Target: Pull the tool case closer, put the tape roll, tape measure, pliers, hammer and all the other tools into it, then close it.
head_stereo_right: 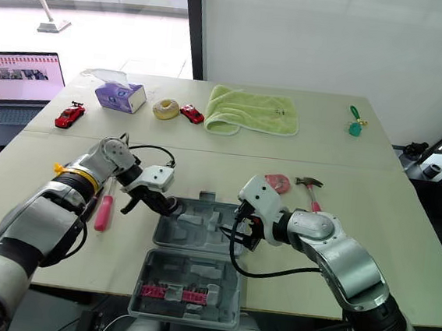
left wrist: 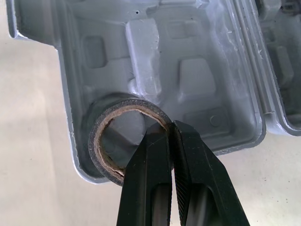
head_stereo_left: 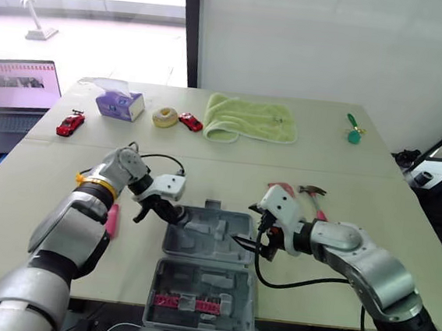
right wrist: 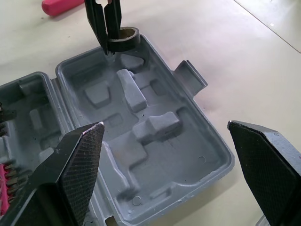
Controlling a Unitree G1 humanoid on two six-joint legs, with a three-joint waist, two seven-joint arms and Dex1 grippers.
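Our left gripper [left wrist: 171, 126] pinched the cardboard-cored black tape roll [left wrist: 95, 155] over the moulded grey tool case [right wrist: 155, 155]; our right gripper [right wrist: 165, 126] gaped.

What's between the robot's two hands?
The open grey tool case lies between the left hand and the right hand, clearest in the right wrist view.

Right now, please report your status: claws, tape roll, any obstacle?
Left claw shut on tape roll, at tool case corner. Right claw open over case. Hammer outside; nothing blocking.
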